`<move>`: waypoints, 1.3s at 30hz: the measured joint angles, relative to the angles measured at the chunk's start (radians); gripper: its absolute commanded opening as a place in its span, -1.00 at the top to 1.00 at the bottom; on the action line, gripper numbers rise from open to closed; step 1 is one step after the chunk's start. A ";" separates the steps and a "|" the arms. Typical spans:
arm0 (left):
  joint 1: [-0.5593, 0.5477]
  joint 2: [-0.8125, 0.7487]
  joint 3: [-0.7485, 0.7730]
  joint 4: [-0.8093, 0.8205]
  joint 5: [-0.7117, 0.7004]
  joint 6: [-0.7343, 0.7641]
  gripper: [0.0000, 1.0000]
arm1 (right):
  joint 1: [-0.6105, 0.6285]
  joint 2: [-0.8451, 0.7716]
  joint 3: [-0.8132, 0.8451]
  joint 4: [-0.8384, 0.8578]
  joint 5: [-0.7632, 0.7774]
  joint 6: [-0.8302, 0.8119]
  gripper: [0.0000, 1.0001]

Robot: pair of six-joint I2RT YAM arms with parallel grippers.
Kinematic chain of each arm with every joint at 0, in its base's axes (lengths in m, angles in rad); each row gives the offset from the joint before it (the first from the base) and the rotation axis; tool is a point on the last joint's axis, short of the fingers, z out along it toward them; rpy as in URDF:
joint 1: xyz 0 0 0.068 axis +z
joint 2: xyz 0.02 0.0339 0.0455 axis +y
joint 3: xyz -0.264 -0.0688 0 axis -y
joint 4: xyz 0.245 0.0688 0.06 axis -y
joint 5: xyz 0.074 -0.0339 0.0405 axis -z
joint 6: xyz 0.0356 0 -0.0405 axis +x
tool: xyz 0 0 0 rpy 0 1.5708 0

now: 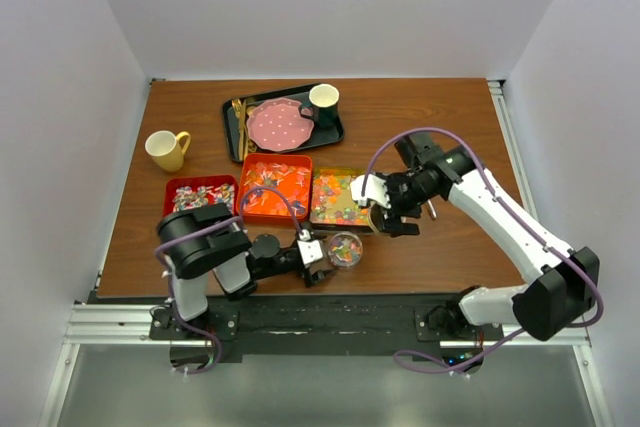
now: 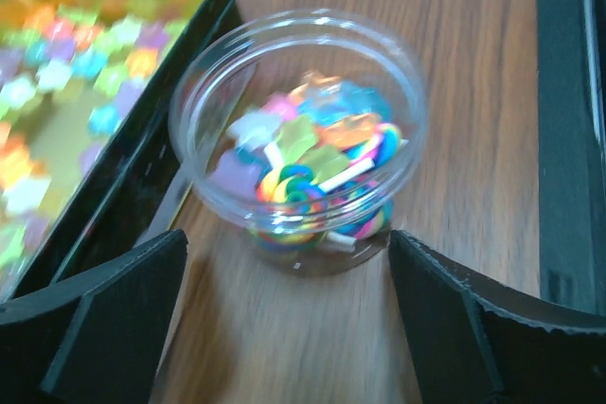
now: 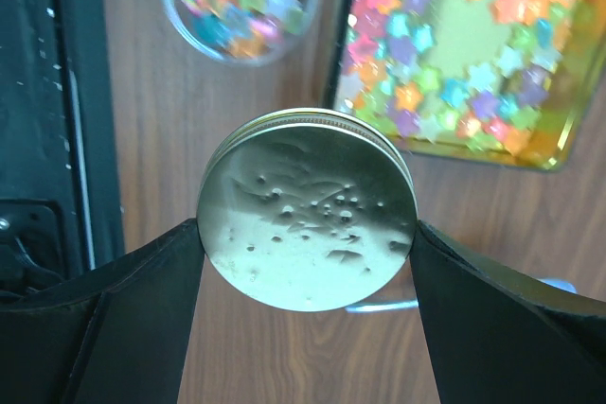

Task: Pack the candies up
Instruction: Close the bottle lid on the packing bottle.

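Note:
A clear plastic jar (image 2: 201, 106) stands on the table, part filled with mixed candies (image 2: 317, 163). My left gripper (image 2: 289, 319) is open just short of it, one finger (image 2: 104, 314) to each side and neither touching. In the top view the jar (image 1: 357, 248) sits in front of three trays of candies: wrapped pieces (image 1: 200, 197), orange-red pieces (image 1: 275, 189) and small star pieces (image 1: 338, 202). My right gripper (image 3: 308, 234) is shut on a round silver metal lid (image 3: 308, 205), held flat above the table to the right of the jar (image 3: 237, 7).
The gold tray (image 2: 204, 30) lies close behind the jar. At the back a black tray (image 1: 232, 137) carries a pink dotted plate (image 1: 278, 125) and a dark green cup (image 1: 323, 99). A yellow mug (image 1: 167, 149) stands far left. The table's near edge runs just in front of the jar.

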 measured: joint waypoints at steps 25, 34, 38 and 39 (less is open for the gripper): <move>-0.014 0.227 0.157 0.122 0.153 -0.047 -0.09 | 0.254 0.125 -0.133 0.172 -0.022 0.098 -0.41; -0.014 0.227 0.157 0.121 0.153 -0.047 -0.08 | 0.267 0.154 -0.182 0.269 0.008 0.117 -0.42; -0.015 0.227 0.157 0.121 0.152 -0.049 -0.08 | 0.269 0.154 -0.191 0.289 0.011 0.125 -0.49; -0.015 0.227 0.157 0.121 0.152 -0.049 -0.08 | 0.270 0.154 -0.192 0.291 0.011 0.127 -0.53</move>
